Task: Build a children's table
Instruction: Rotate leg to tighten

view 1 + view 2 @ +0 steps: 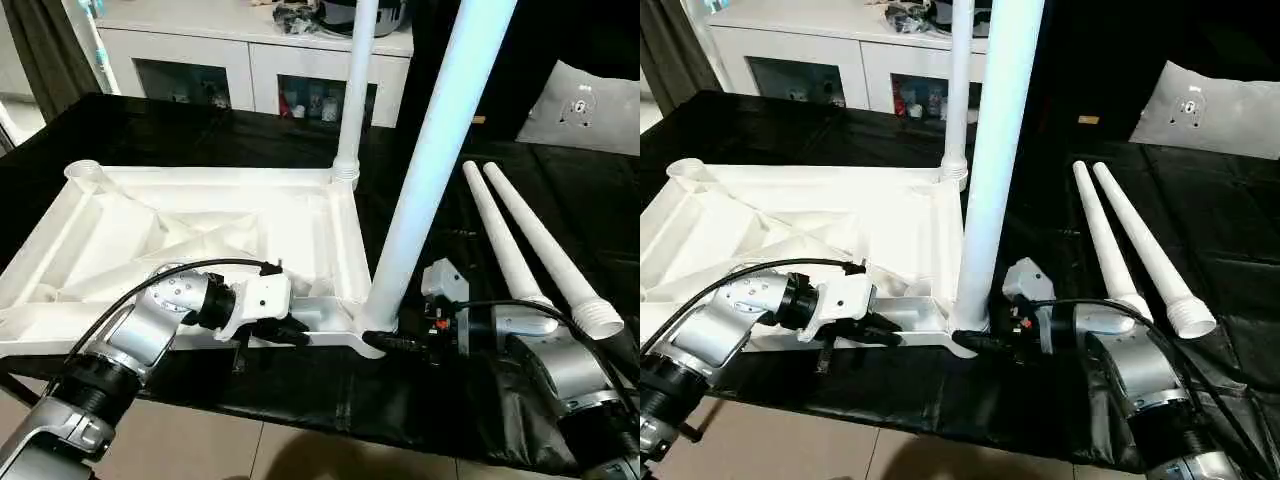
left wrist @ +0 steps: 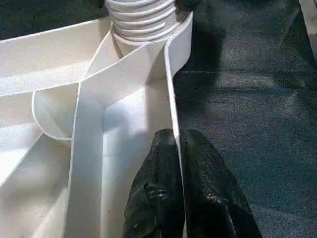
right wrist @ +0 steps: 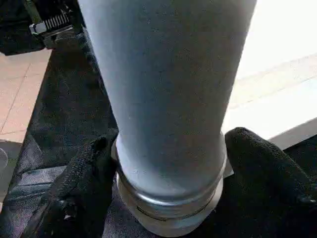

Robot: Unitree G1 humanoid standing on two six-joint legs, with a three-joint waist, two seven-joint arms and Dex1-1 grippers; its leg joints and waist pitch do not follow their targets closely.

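Black cloth is covering the bench [image 1: 120, 130], with a white cabinet [image 1: 250, 60] standing behind it at the top of the frame.

Low in the frame the right gripper [image 3: 163, 173] is holding its jaws apart on either side of the near leg [image 1: 440, 150], right at its flared base; the fingers [image 3: 84, 178] are sitting close to the collar, but I cannot tell if they are pressing it. The left gripper [image 2: 181, 183] is keeping its jaws together, pinching the thin near rim of the table top [image 1: 200, 230], which is lying upside down at left centre. A second leg [image 1: 355, 90] is already standing in the far corner socket. Two spare legs [image 1: 530, 250] are lying at the right.

To seat this leg well, I would say the left should be pinning the top flat while the right is closing squarely low on the collar, keeping the leg upright so it is not cocking in the socket.
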